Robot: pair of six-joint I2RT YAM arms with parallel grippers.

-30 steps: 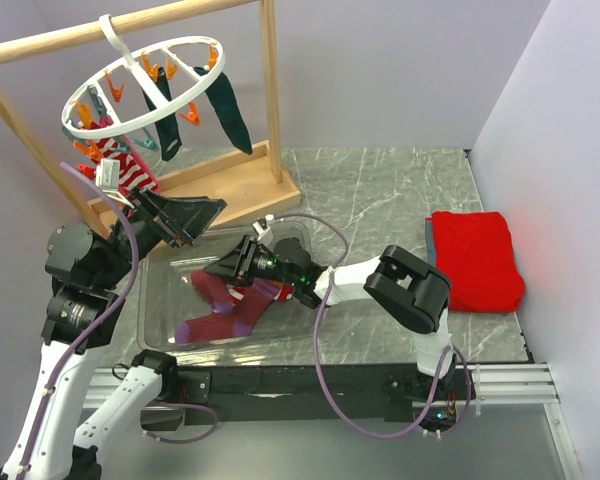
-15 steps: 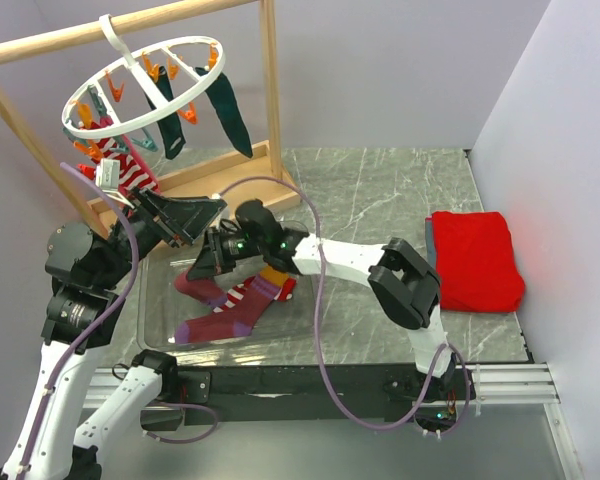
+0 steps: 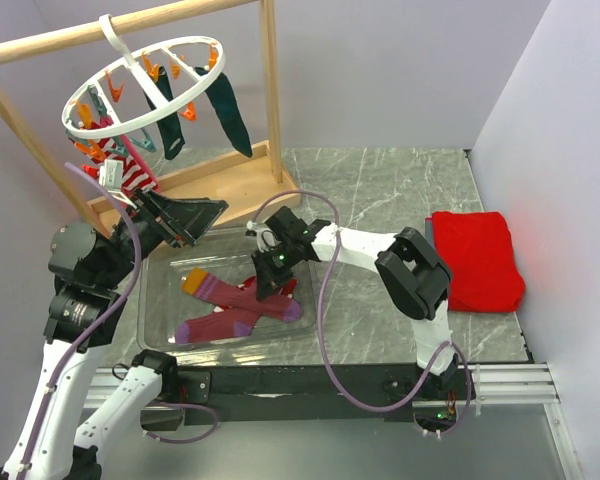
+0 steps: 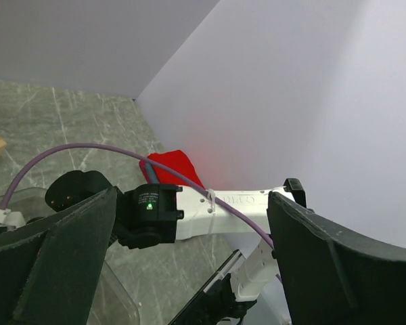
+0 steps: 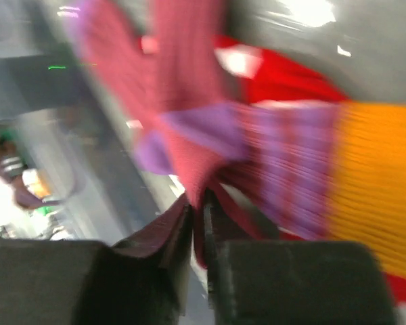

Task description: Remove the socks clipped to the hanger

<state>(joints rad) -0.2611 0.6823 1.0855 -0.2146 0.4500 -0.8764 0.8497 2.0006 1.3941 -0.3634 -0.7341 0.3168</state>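
1. Progress, my read: partly done. Two purple-maroon socks (image 3: 235, 305) with orange cuffs are off the hanger (image 3: 145, 85) and lie crossed in the clear bin (image 3: 160, 300), at 7 o'clock in the top view
2. Left to do: the hanger hangs at 10 o'clock on the wooden rail frame (image 3: 270, 90) with socks clipped on. I count two dark teal socks (image 3: 230, 112), a red-and-white striped sock (image 3: 132, 172) and a magenta pink sock (image 3: 128, 148) beside it. So most of the job remains
3. Right gripper (image 3: 270, 283): down in the bin near its middle, on top of the maroon pair. The wrist view is blurred, but the jaws are clenched with maroon fabric pinched between them. I'd call that a sock held, not yet let go
4. Left gripper (image 3: 205, 222): fingers spread wide with nothing between them, held high in the air, below the hanger
5. Bin contents: the maroon pair for sure. The right wrist view shows red and white under them, too blurred to name
6. Red cloth (image 3: 475, 260): folded on the table at 3 o'clock, well apart from the bin, not part of this job
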